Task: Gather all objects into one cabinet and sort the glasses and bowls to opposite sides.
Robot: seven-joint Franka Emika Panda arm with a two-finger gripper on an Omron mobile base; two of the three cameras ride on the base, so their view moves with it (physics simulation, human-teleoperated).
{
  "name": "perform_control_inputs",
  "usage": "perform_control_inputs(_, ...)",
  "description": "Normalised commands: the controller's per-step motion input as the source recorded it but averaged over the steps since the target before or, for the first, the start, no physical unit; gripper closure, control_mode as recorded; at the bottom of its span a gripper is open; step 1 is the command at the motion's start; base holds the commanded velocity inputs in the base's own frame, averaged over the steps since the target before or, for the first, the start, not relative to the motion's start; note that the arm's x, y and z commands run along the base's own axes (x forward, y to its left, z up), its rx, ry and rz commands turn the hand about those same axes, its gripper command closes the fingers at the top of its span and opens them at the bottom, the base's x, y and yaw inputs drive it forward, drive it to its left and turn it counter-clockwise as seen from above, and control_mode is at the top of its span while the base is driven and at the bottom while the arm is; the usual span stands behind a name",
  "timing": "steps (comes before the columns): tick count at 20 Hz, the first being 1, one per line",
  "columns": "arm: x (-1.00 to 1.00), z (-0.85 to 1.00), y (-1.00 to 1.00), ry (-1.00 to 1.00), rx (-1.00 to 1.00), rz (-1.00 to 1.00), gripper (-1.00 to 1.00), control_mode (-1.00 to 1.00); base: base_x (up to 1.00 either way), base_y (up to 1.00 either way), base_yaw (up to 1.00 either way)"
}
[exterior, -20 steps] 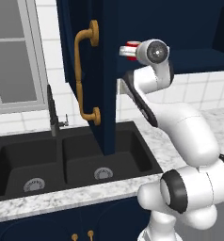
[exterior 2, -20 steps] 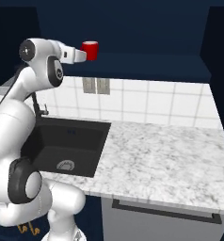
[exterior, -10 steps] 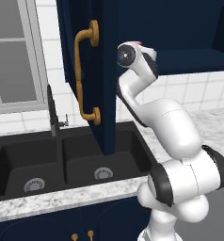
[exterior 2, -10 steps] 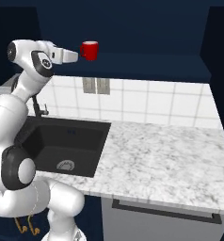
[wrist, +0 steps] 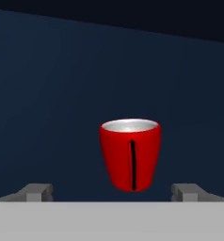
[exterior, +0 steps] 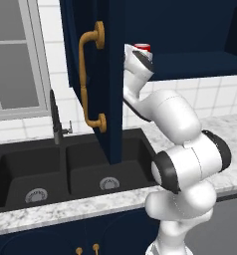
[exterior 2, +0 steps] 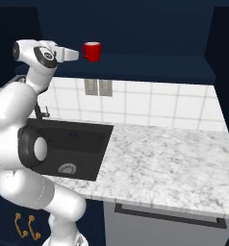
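A glossy red cup (exterior 2: 91, 51) with a pale inside stands upright on the navy shelf of the open wall cabinet (exterior 2: 155, 65), near its left end. My gripper (exterior 2: 74, 54) is just left of the cup and level with it, open, and not touching it. In the hand view the cup (wrist: 130, 153) stands straight ahead. It is past my gripper (wrist: 113, 194), whose fingertips (wrist: 36, 192) are set wide apart with nothing between them. From the left base view only the cup's rim (exterior: 142, 48) peeks over my hand, in front of the cabinet shelf (exterior: 200, 64).
The cabinet's open door (exterior: 108, 114) with its brass handle (exterior: 90, 82) juts out beside my arm. Below are a black double sink (exterior: 65, 172) with a faucet (exterior: 56, 119) and a marble counter (exterior 2: 159, 163). A window (exterior: 13, 60) is at far left.
My gripper has drawn back from the red cup, which stays on the shelf where it was. The arm has swung in toward the cabinet door.
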Motion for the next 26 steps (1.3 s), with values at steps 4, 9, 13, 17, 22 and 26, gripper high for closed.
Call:
perform_control_inputs(4,0.08,-0.01,-0.01,0.0,0.0,0.0,-1.0,-1.0,0.0,0.0,0.0)
perform_control_inputs(9,0.2,0.0,-0.14,0.03,0.0,-0.02,-1.0,-1.0,0.0,0.0,0.0)
perform_control_inputs(13,0.34,0.0,-0.07,0.07,0.0,-0.01,-1.0,-1.0,0.0,0.0,0.0)
perform_control_inputs(17,0.14,0.0,-0.17,0.05,0.0,0.0,-1.0,-1.0,0.0,0.0,0.0)
perform_control_inputs(22,0.03,0.0,-0.19,0.07,0.0,0.0,-1.0,-1.0,0.0,0.0,0.0)
perform_control_inputs(26,0.07,-0.05,-0.05,0.08,0.0,0.0,-1.0,-1.0,0.0,0.0,0.0)
